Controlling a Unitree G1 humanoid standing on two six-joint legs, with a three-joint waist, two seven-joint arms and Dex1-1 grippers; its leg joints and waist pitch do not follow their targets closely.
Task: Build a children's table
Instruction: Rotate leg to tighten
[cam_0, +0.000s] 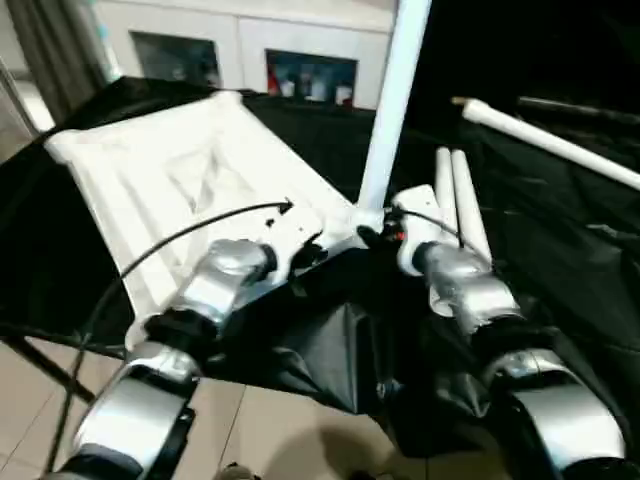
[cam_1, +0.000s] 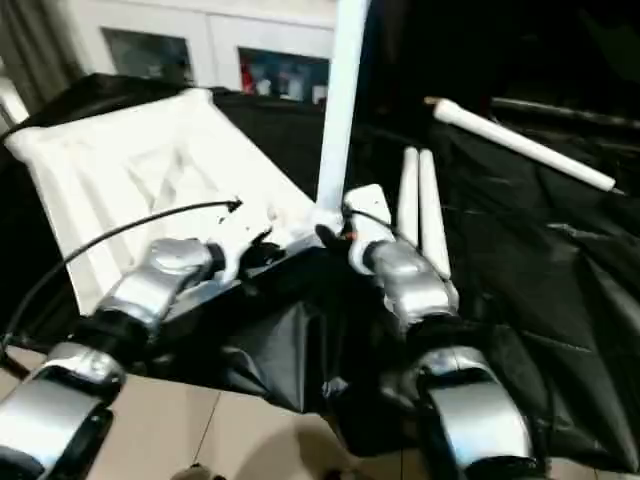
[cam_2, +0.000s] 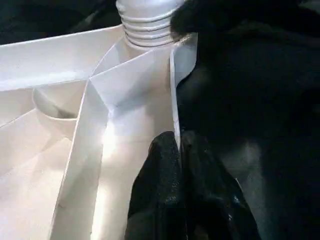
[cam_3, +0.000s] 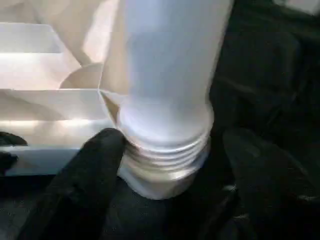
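The white tabletop (cam_0: 180, 170) lies underside up on the black cloth, its ribs showing. One white leg (cam_0: 392, 100) stands upright in the near right corner socket, and its threaded base (cam_3: 165, 165) is still visible above the socket. My right gripper (cam_0: 385, 232) is open around that base: one finger (cam_3: 95, 165) touches it and the other stands apart. My left gripper (cam_2: 177, 142) is shut on the tabletop's thin rim (cam_2: 172, 85) just beside that corner. Two more legs (cam_0: 458, 200) lie side by side to the right. Another leg (cam_0: 550, 145) lies at the back right.
The black cloth (cam_0: 560, 260) covers the work table and hangs creased over its near edge. A white glass-door cabinet (cam_0: 250, 50) stands behind. A black cable (cam_0: 180, 235) arcs over my left forearm. Tiled floor (cam_0: 280, 430) shows below.
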